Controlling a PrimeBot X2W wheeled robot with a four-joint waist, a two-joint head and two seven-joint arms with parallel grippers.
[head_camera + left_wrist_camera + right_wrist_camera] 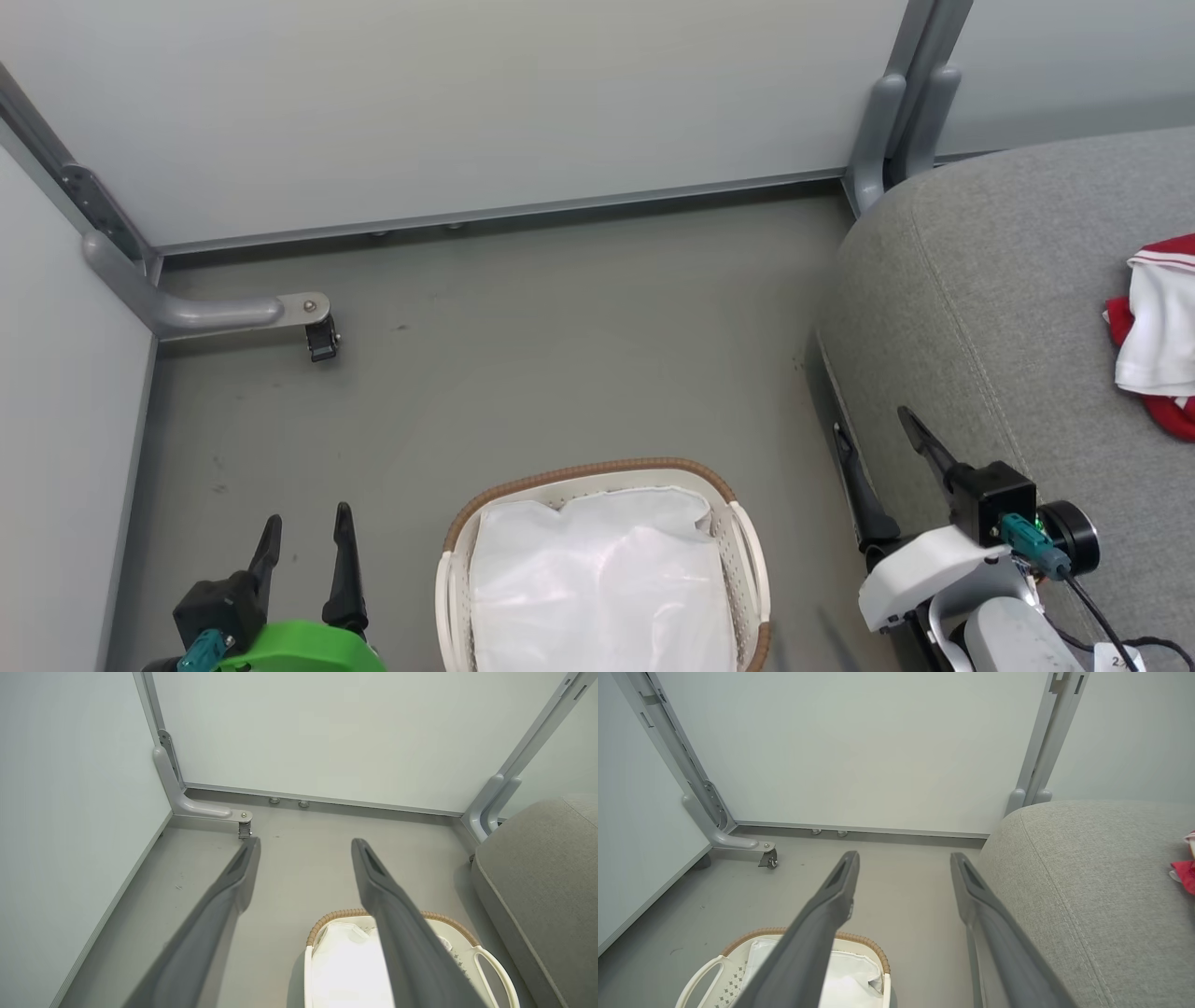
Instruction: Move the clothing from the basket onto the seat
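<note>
Left end effector [306, 523] at lower left: spread wide, grasping nothing, over floor [560, 355] just beside basket [742, 551]. Basket: white perforated plastic, brown woven rim, white liner [597, 579] inside, no red visible in it. Right end effector [873, 425]: also released, empty, at front edge of seat [971, 280]. Clothing [1158, 327] lies on grey seat, far right: crumpled red fabric, white panel, striped trim. Judgement: transfer looks complete. Sensible check: look under liner folds without snagging liner.
</note>
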